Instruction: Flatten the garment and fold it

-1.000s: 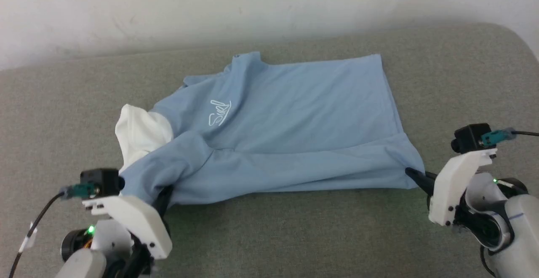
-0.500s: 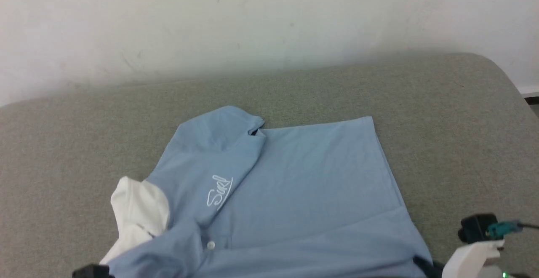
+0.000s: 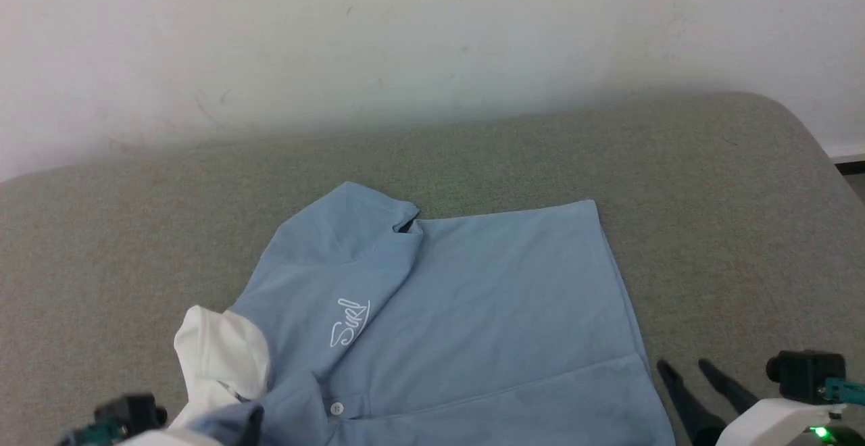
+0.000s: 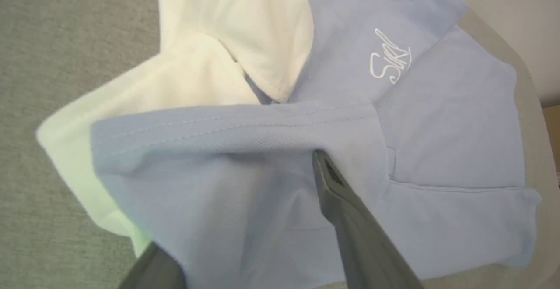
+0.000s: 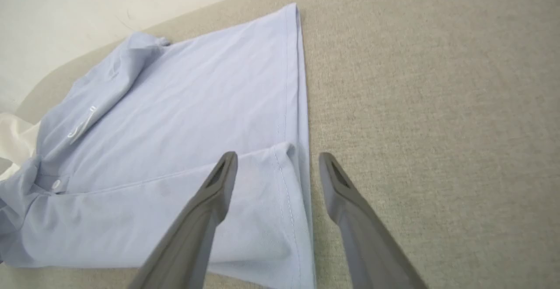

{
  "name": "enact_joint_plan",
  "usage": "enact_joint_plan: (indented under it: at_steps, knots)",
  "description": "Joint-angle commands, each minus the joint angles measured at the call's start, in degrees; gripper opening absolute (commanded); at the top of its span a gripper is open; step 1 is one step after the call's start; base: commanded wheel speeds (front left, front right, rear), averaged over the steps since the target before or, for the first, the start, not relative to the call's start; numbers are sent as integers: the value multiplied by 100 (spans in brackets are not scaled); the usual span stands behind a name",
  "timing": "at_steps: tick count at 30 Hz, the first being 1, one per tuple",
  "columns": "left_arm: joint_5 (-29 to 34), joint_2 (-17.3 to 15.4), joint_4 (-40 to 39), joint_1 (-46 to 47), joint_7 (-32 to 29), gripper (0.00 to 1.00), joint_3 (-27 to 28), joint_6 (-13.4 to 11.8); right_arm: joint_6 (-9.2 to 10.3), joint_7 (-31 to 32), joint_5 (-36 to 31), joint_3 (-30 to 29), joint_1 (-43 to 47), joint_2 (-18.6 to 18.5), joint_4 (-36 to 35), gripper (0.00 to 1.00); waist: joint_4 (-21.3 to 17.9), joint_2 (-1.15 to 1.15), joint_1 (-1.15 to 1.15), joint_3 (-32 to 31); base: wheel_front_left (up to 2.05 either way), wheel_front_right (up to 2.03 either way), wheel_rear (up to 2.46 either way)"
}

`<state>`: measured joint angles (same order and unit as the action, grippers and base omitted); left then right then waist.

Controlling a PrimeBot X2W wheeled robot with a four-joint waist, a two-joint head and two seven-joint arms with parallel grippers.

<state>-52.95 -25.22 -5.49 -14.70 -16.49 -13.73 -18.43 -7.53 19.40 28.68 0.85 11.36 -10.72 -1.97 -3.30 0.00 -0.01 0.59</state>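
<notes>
Light blue garment (image 3: 473,324) lies spread on grey padded surface (image 3: 709,196), pale wall (image 3: 405,27) behind. White collar (image 3: 219,358) is bunched at its left side, white script logo (image 3: 350,322) faces up, and a small white button (image 3: 336,407) sits near the front edge. A strip along the near edge is folded over onto the body.

Right gripper (image 5: 278,157): jaws spread wide, nothing held. In its wrist view one finger (image 5: 210,201) hangs over the folded near-right corner of the garment and the other over bare surface, with the garment's side hem running between them. Contact with the cloth: cannot tell. In the head view it (image 3: 684,365) sits just beside that corner, at lower right.

Left gripper (image 4: 234,199): fingers well apart, not clamped. A stitched blue hem fold of the garment drapes across the gap, covering most of the left finger. The right finger (image 4: 345,210) shows against the cloth, its tip right under the fold. The collar lies just beyond, the logo farther out.
</notes>
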Motion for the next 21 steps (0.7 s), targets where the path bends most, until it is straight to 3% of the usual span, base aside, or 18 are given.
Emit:
enact_joint_plan:
  at_steps: [1, 6, 10, 21]
  knots:
    - [106, -69, -120, 218, 87, 100, 71, -11, 4, -169, -71, -27, -23, 57, -89, 100, -14, 0, 1, -11, 0, 0, 0]
    - [456, -219, -429, 898, 328, 100, 176, -26, 4, -811, -587, -328, -217, 271, -473, 100, -51, 0, 1, 123, 0, 0, 0]
    - [757, -171, -328, 1808, 565, 100, 69, 137, 4, -1127, -939, -439, -488, 391, -788, 100, -47, 0, 1, 482, 0, 0, 0]
    - [1050, 192, 1947, 4614, 488, 100, -444, 910, 4, -1463, -1142, -282, -1323, 492, -1055, 100, -455, 0, 1, 1558, 0, 0, 0]
